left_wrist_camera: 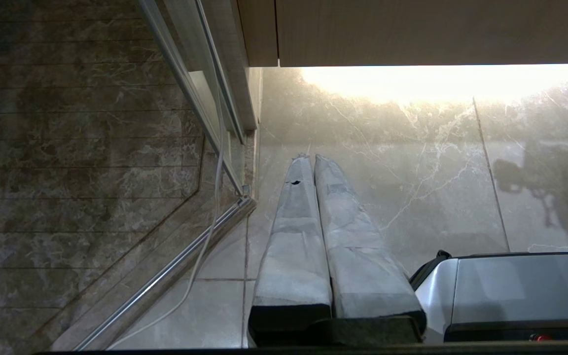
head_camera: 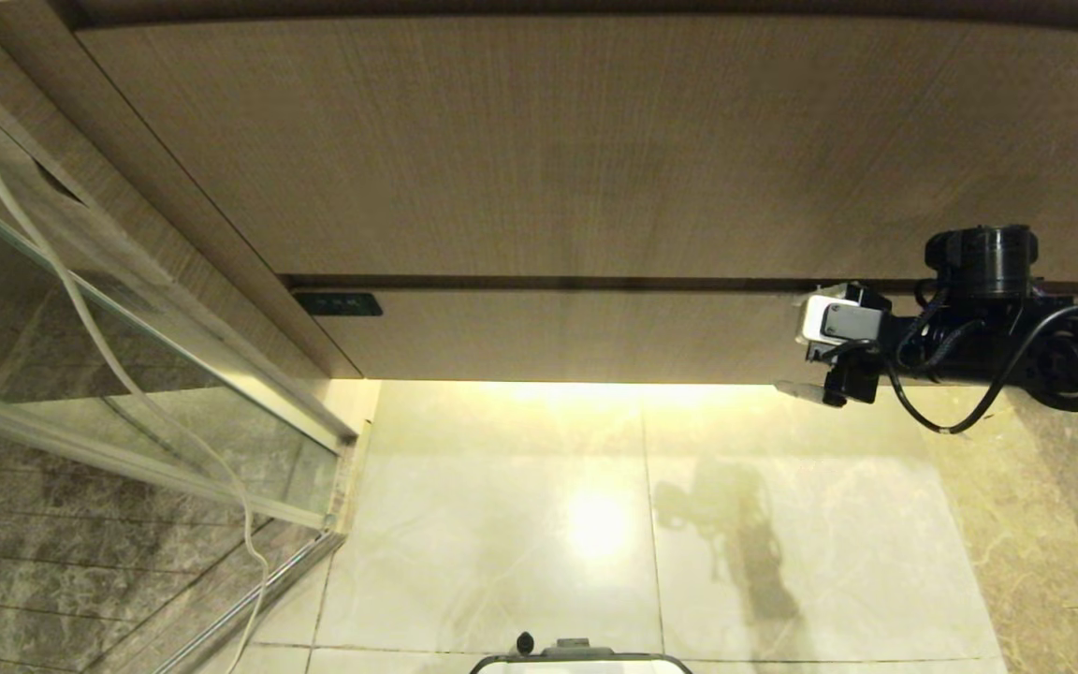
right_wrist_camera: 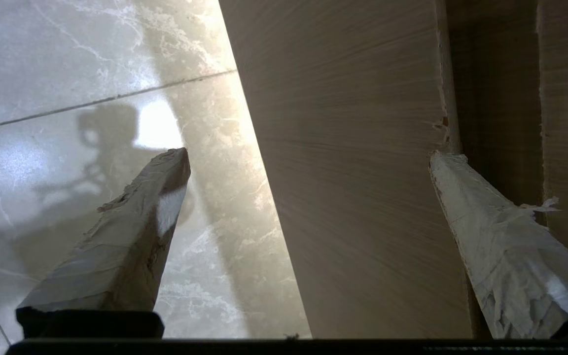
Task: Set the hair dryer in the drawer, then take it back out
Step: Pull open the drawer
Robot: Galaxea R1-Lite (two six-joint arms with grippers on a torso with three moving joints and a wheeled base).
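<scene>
Glass panel (head_camera: 109, 309): far left, a white cord (head_camera: 80, 309) hanging down before it.
Left gripper (left_wrist_camera: 308, 160): parked low over the floor (head_camera: 502, 524), jaws together, holding nothing.
Drawer (head_camera: 576, 332): shut, black label (head_camera: 338, 303) at its left corner; probably slides easily; best taken at the front's top edge.
Right gripper (head_camera: 806, 346): at the drawer front's right end, jaws wide apart, one finger (right_wrist_camera: 454, 197) at the gap above, the other (right_wrist_camera: 151, 197) below.
Hair dryer: not in view; cannot tell where it lies.
</scene>
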